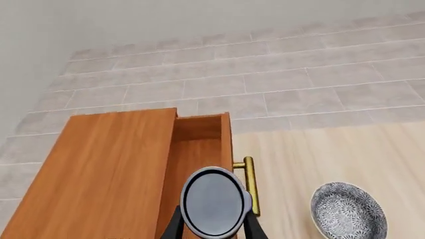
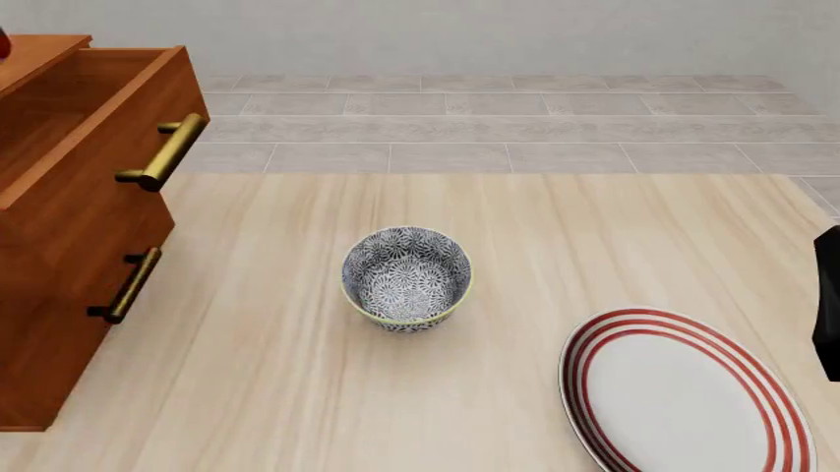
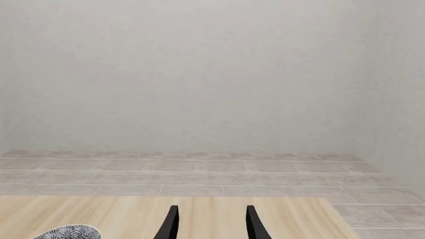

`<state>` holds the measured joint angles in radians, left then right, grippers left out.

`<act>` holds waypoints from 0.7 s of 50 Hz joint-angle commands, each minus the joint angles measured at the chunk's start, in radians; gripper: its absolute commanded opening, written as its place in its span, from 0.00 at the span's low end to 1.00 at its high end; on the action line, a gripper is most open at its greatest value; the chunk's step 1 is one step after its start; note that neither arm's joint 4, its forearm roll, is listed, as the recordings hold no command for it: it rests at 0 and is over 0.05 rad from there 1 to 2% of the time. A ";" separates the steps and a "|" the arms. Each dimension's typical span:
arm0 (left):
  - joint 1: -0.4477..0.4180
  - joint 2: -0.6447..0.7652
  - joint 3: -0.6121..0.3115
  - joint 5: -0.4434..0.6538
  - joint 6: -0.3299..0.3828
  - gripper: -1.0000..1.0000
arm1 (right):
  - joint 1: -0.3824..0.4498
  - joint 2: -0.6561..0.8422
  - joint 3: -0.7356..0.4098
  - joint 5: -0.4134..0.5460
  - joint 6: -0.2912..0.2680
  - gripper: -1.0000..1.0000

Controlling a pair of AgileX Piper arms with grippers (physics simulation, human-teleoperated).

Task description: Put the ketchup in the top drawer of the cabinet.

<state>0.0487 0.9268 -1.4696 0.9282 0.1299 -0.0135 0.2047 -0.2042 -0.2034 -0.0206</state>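
My left gripper is shut on the ketchup. Its dark grey glossy top shows between the two black fingers. It hangs over the open top drawer, just behind the drawer front and its brass handle. In the front view the top drawer stands pulled out of the cabinet, and a red sliver of the ketchup shows at the left edge. My right gripper is open and empty above the table.
A patterned grey-white bowl stands mid-table; it also shows in the left wrist view. A white plate with red rings lies at the front right. The lower drawer's handle sticks out. Part of the right arm shows at the right edge.
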 commanded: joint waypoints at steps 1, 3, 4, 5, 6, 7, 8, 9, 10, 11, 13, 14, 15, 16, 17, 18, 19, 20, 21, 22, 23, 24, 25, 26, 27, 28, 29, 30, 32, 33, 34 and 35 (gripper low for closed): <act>0.036 0.038 0.055 -0.045 -0.019 0.00 | 0.000 0.000 0.000 0.000 0.000 1.00; 0.049 0.048 0.056 -0.045 -0.028 0.00 | 0.000 0.000 0.000 0.000 0.000 1.00; 0.049 0.048 0.055 -0.045 -0.028 0.00 | 0.000 0.000 0.000 0.000 0.000 1.00; 0.062 0.056 0.055 -0.051 -0.022 0.00 | 0.000 0.000 0.000 0.000 0.000 1.00; 0.073 0.067 0.054 -0.051 -0.032 0.00 | 0.000 0.000 0.000 0.000 0.000 1.00; 0.073 0.068 0.054 -0.051 -0.032 0.00 | 0.000 0.000 0.000 0.000 0.000 1.00; 0.072 0.070 0.057 -0.052 -0.039 0.00 | 0.000 0.000 0.000 0.000 0.000 1.00; 0.073 0.070 0.058 -0.056 -0.035 0.00 | 0.000 0.000 0.000 0.000 0.000 1.00; 0.078 0.080 0.060 -0.053 -0.064 0.00 | 0.000 0.000 0.000 0.000 0.000 1.00; 0.084 0.080 0.064 -0.062 -0.052 0.00 | 0.000 0.000 0.000 0.000 0.000 1.00; 0.088 0.081 0.075 -0.069 -0.061 0.00 | 0.000 0.000 0.000 0.000 0.000 1.00; 0.093 0.087 0.080 -0.068 -0.084 0.00 | 0.000 0.000 0.000 0.000 0.000 1.00; 0.085 0.088 0.086 -0.064 -0.111 0.00 | 0.000 0.000 0.000 0.000 0.000 1.00; 0.091 0.086 0.089 -0.071 -0.095 0.00 | 0.000 0.000 0.000 0.000 0.000 1.00; 0.093 0.085 0.098 -0.079 -0.092 0.00 | 0.000 0.000 0.000 0.000 0.000 1.00; 0.094 0.085 0.105 -0.082 -0.091 0.00 | 0.000 0.000 0.000 0.000 0.000 1.00; 0.094 0.085 0.110 -0.086 -0.089 0.00 | 0.000 0.000 0.000 0.000 0.000 1.00; 0.095 0.089 0.109 -0.085 -0.097 0.00 | 0.000 0.000 0.000 0.000 0.000 1.00; 0.096 0.090 0.104 -0.085 -0.095 0.00 | 0.000 0.000 0.000 0.000 0.000 1.00; 0.097 0.093 0.101 -0.083 -0.101 0.00 | 0.000 0.000 0.000 0.000 0.000 1.00; 0.097 0.093 0.101 -0.083 -0.101 0.00 | 0.000 0.000 0.000 0.000 0.000 1.00; 0.094 0.090 0.100 -0.082 -0.102 0.00 | 0.000 0.000 0.000 0.000 0.000 1.00; 0.094 0.090 0.100 -0.082 -0.102 0.00 | 0.000 0.000 0.000 0.000 0.000 1.00; 0.091 0.090 0.104 -0.082 -0.111 0.00 | 0.000 0.000 0.000 0.000 0.000 1.00; 0.095 0.091 0.112 -0.089 -0.096 0.00 | 0.000 0.000 0.000 0.000 0.000 1.00; 0.100 0.092 0.128 -0.100 -0.086 0.00 | 0.000 0.000 0.000 0.000 0.000 1.00; 0.099 0.089 0.136 -0.107 -0.085 0.00 | 0.000 0.000 0.000 0.000 0.000 1.00; 0.118 0.097 0.143 -0.122 -0.056 0.00 | 0.000 0.000 0.000 0.000 0.000 1.00; 0.123 0.105 0.134 -0.125 -0.070 0.00 | 0.000 0.000 0.000 0.000 0.000 1.00; 0.128 0.106 0.130 -0.129 -0.062 0.00 | 0.000 0.000 0.000 0.000 0.000 1.00; 0.138 0.114 0.127 -0.133 -0.054 0.00 | 0.000 0.000 0.000 0.000 0.000 1.00; 0.138 0.114 0.127 -0.133 -0.054 0.00 | 0.000 0.000 0.000 0.000 0.000 1.00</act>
<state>0.1546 1.0217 -1.3538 0.8287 0.0388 -0.0135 0.2047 -0.2042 -0.2034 -0.0206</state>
